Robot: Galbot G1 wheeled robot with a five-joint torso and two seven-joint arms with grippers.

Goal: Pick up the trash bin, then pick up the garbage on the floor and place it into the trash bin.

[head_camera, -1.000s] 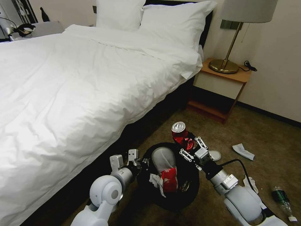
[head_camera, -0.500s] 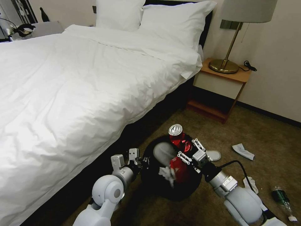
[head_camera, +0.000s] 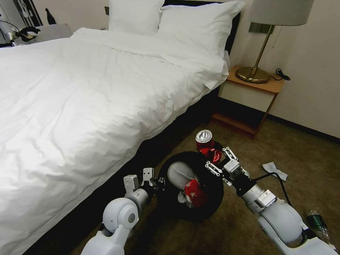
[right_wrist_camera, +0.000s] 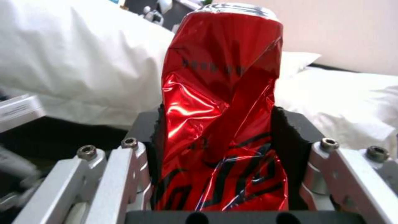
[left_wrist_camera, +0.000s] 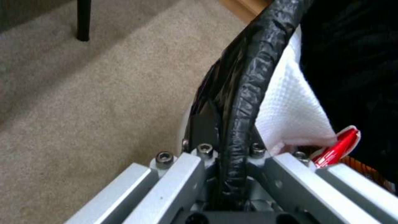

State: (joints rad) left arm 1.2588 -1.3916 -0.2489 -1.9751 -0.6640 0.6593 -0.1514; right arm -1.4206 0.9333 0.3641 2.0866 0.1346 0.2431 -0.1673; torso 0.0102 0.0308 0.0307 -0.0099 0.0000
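The right gripper (head_camera: 215, 160) clamps a crushed, creased red can (head_camera: 206, 146) by the round black-lined trash bin (head_camera: 212, 198), which the left gripper (head_camera: 157, 183) pinches by its rim and which holds a white slipper (head_camera: 180, 174), a red snack packet (head_camera: 194, 192) and white tissue (left_wrist_camera: 290, 105).

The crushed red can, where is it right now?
In the head view the crushed red can is clamped upright in the right gripper, just beyond the far rim of the trash bin, near the bed's edge.

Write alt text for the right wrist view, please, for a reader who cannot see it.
The right claw is shut on a crushed red can, which stands upright between its black pads. Behind the can lies white bedding.
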